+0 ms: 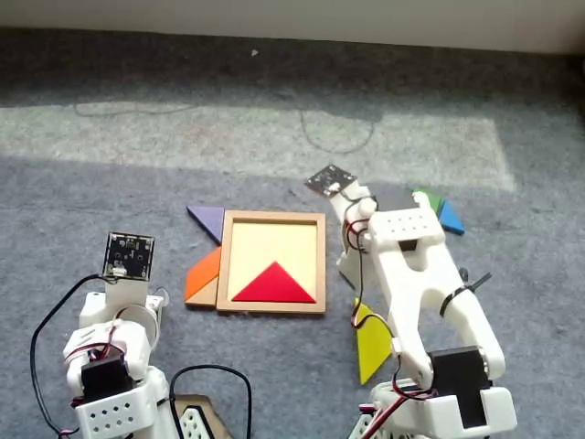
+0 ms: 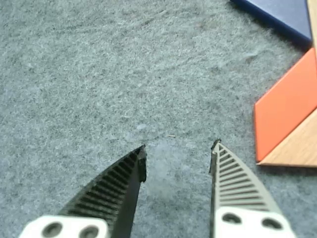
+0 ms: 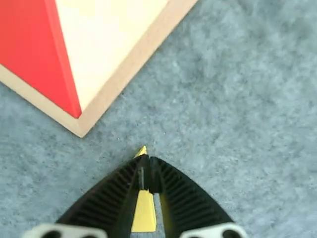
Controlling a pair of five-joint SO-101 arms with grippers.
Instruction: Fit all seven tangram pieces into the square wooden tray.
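Note:
The square wooden tray (image 1: 271,219) lies mid-table with a red triangle (image 1: 274,285) in its near part. A purple triangle (image 1: 208,219) and an orange parallelogram (image 1: 203,274) touch its left side. The yellow triangle (image 1: 371,343) lies flat to the right of the tray's near corner. My right gripper (image 3: 147,158) is shut just above that yellow triangle's (image 3: 143,213) tip, a short way from the tray corner (image 3: 81,130). Green (image 1: 428,198) and blue (image 1: 450,218) pieces peek out behind the right arm. My left gripper (image 2: 178,148) hangs open over bare carpet, left of the orange parallelogram (image 2: 287,106).
Grey carpet covers the table. The right arm's body (image 1: 420,274) stretches from the near right edge toward the tray's right side. The left arm (image 1: 114,357) sits folded at the near left. Cables (image 1: 210,375) run between the two bases.

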